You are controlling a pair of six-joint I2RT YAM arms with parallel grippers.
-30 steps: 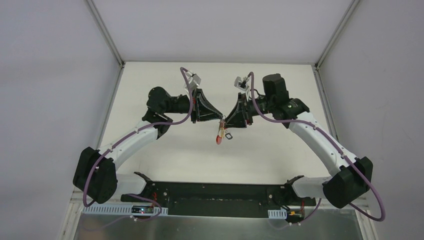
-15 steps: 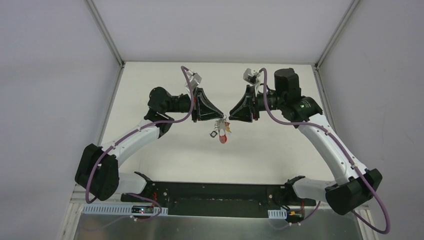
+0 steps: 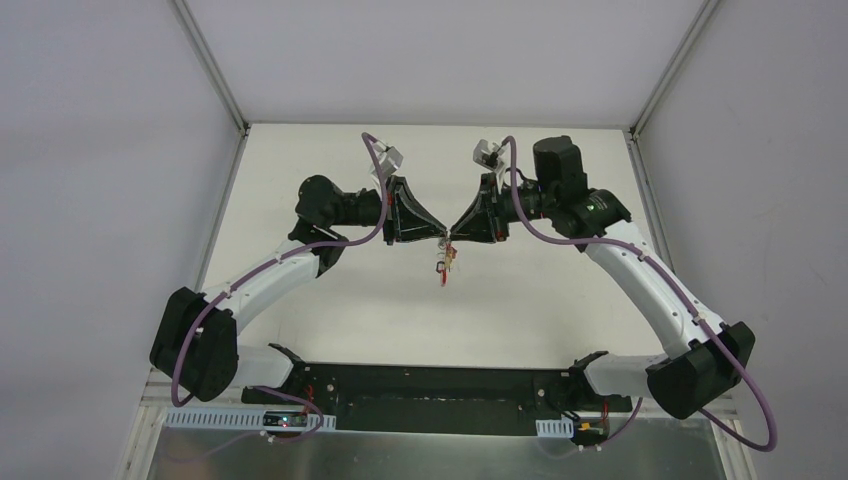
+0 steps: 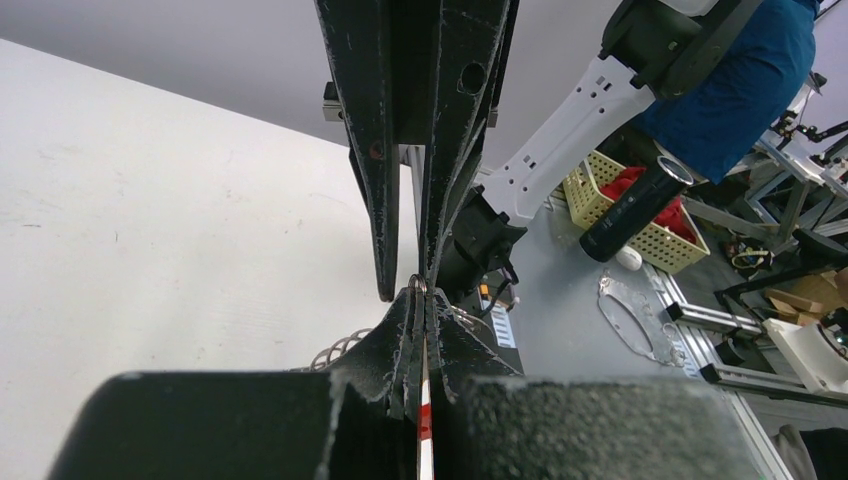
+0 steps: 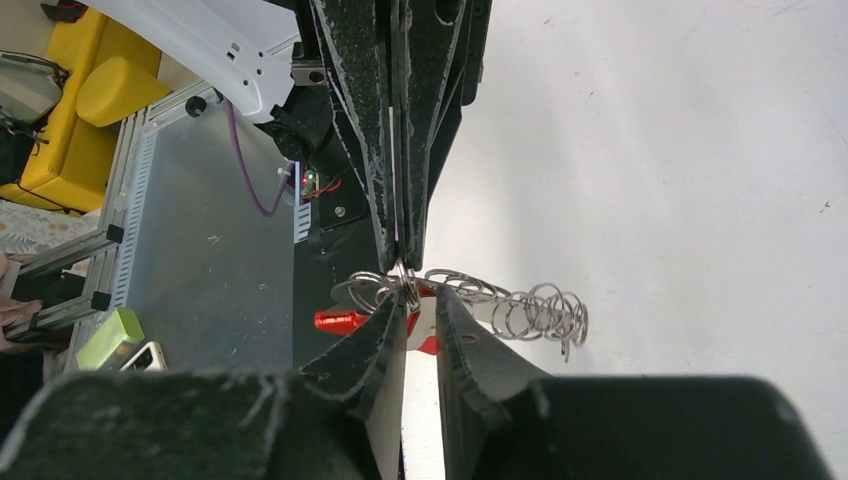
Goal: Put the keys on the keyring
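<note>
Pinching the thin grey wire keyring (image 5: pixel 365 282) — left pincer (image 4: pixel 420 305) holding, right pincer (image 5: pixel 410 300) still closing, tip-to-tip.

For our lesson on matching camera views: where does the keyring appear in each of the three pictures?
Top external: keyring hangs mid-picture, below where left pincer meets right pincer.
Left wrist: a thin loop at centre, between the tips, coils showing either side.
Right wrist: silver loops just below centre, coils trailing right.
Shared landmark: the meeting pincer tips.
</note>
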